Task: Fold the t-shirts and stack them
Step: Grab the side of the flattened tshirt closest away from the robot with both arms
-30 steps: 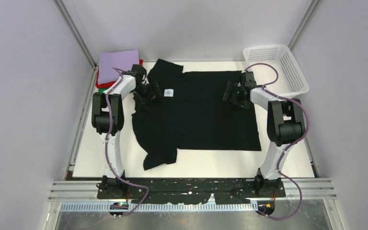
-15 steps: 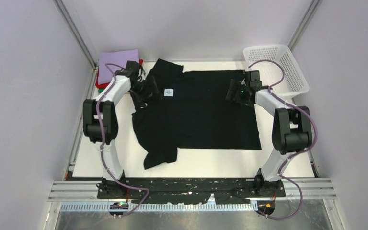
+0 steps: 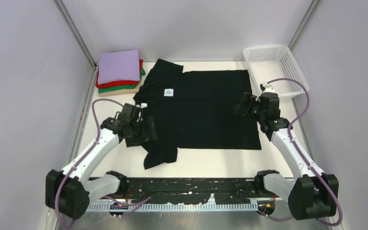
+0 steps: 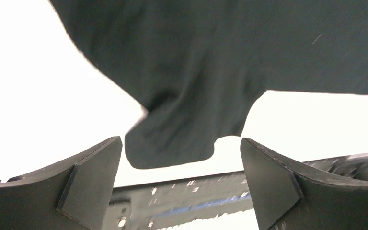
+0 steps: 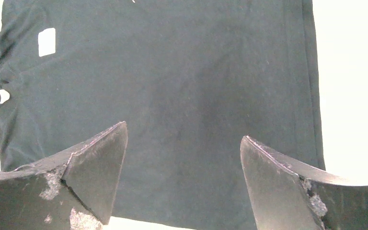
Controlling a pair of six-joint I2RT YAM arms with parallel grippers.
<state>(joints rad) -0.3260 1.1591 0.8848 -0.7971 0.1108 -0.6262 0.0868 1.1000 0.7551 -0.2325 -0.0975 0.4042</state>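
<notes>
A plain black t-shirt (image 3: 199,110) lies spread flat on the white table, its white label (image 3: 168,92) near the collar at the left. Its near sleeve (image 3: 159,155) sticks out toward the front edge. My left gripper (image 3: 146,133) is open and empty above the shirt's left edge. In the left wrist view its gripper (image 4: 182,167) frames that sleeve (image 4: 172,139). My right gripper (image 3: 242,104) is open and empty over the shirt's right part. In the right wrist view its gripper (image 5: 182,163) hovers above the black cloth (image 5: 182,72), with the label (image 5: 46,41) far off.
A folded stack sits at the back left: a lavender shirt (image 3: 119,66) on top, then red (image 3: 106,84), green (image 3: 109,89) and tan. A white mesh basket (image 3: 278,67) stands at the back right. The black front rail (image 3: 191,184) runs along the near edge.
The left arm has drawn back from the far side toward the near side. The left gripper went from the collar area to the near left edge, the right gripper rose above the shirt's right side.
</notes>
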